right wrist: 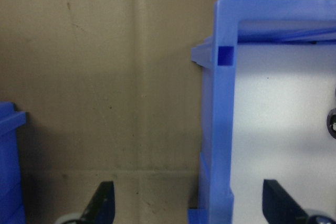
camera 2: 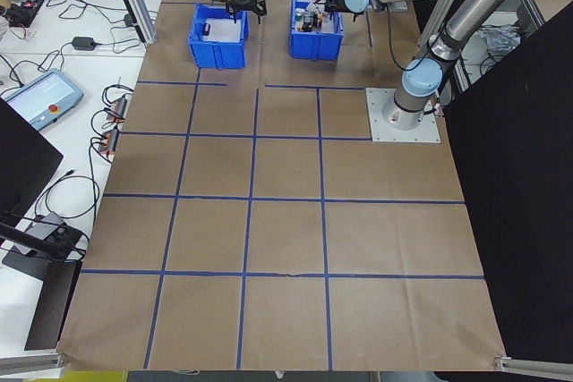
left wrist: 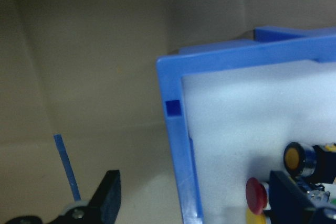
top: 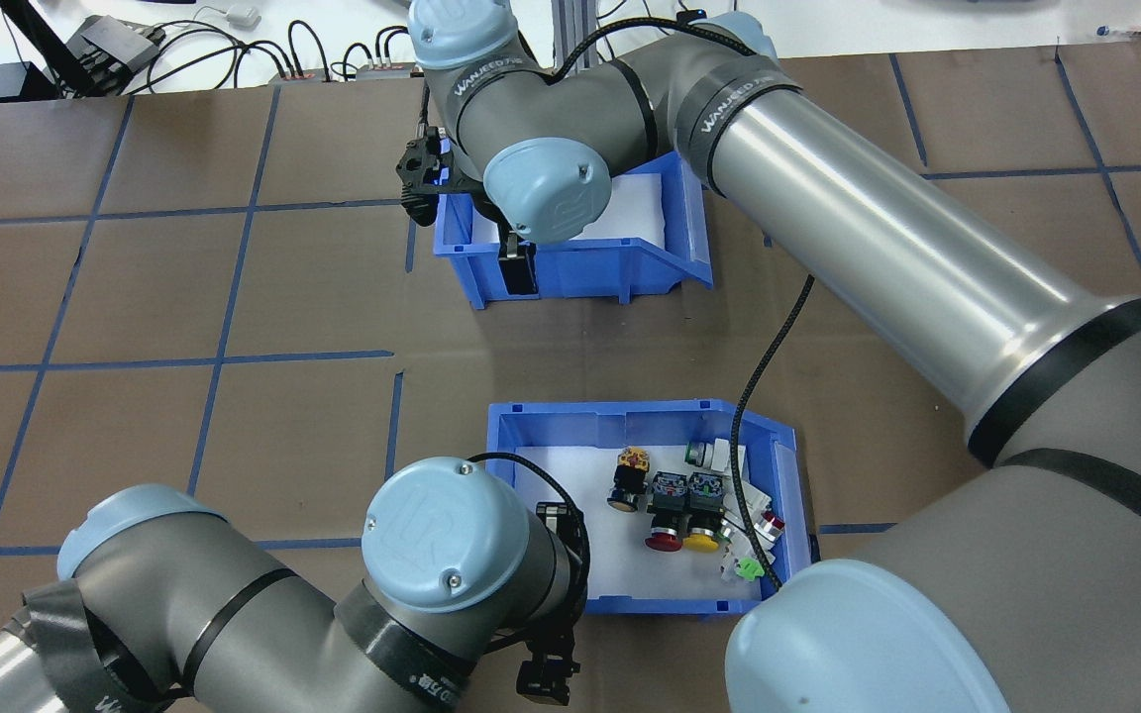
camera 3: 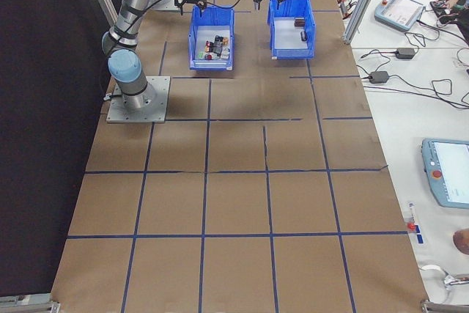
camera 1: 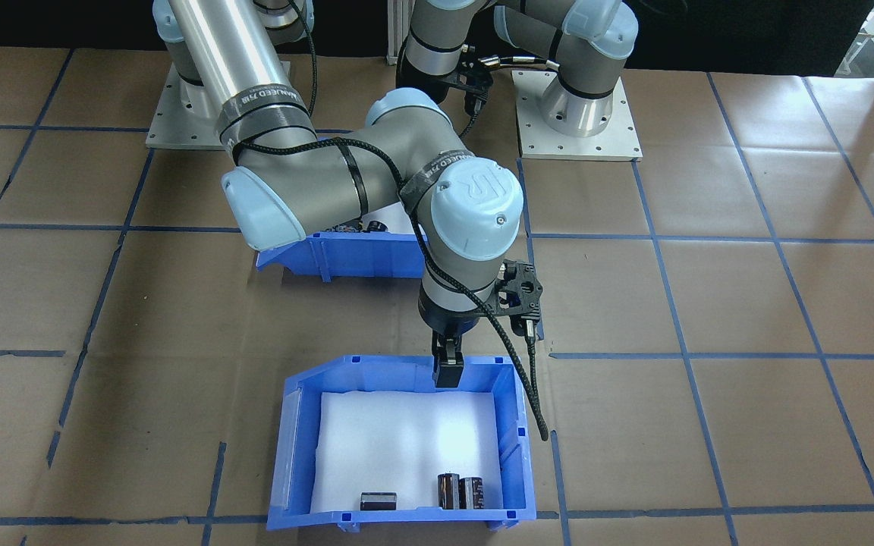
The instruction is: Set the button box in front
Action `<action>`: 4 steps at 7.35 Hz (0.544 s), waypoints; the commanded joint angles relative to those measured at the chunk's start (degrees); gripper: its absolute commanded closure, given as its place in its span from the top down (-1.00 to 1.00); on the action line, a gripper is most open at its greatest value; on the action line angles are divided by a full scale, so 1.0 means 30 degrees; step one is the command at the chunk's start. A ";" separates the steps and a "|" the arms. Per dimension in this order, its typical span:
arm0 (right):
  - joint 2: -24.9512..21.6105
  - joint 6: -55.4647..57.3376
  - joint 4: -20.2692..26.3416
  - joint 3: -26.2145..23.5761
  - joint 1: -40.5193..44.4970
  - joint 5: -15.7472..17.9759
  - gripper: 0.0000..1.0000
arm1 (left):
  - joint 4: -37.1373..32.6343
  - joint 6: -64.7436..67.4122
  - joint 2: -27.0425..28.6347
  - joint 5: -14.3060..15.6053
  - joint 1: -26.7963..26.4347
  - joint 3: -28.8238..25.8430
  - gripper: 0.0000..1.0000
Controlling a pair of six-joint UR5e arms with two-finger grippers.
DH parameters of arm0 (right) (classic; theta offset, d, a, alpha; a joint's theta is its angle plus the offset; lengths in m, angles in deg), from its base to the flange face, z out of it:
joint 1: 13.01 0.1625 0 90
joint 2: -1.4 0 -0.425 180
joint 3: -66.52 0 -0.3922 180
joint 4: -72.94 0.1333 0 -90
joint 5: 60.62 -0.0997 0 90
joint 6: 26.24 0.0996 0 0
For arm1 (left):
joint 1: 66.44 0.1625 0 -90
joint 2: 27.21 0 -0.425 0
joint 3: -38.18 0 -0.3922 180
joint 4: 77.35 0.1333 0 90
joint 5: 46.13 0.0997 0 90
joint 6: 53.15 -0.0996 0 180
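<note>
While both jaws straddle rigid blue walls, spread, the button box (top: 531,436) shows soft white foam.

"UR" logo on blue joint caps (camera 1: 475,199) of both arms. "WANJEED" printed on black bands (top: 729,94) wrapping the arm links; trailing characters unreadable.

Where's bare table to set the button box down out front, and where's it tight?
Bare table lies on both sides of the cylinder bin. It is tight in the strip between that bin and the button box, which a cable crosses.
</note>
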 commanded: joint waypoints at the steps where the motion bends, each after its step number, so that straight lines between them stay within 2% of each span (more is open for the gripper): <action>1: 0.0291 0.0068 -0.1370 -0.0682 -0.0076 0.0107 1.00 | 0.0362 0.0575 0.0855 -0.0093 -0.0361 -0.0008 0.97; 4: 0.0348 0.0010 -0.2164 -0.1067 -0.0575 0.0254 1.00 | 0.1529 0.1245 0.2200 -0.0123 -0.0596 -0.0008 0.93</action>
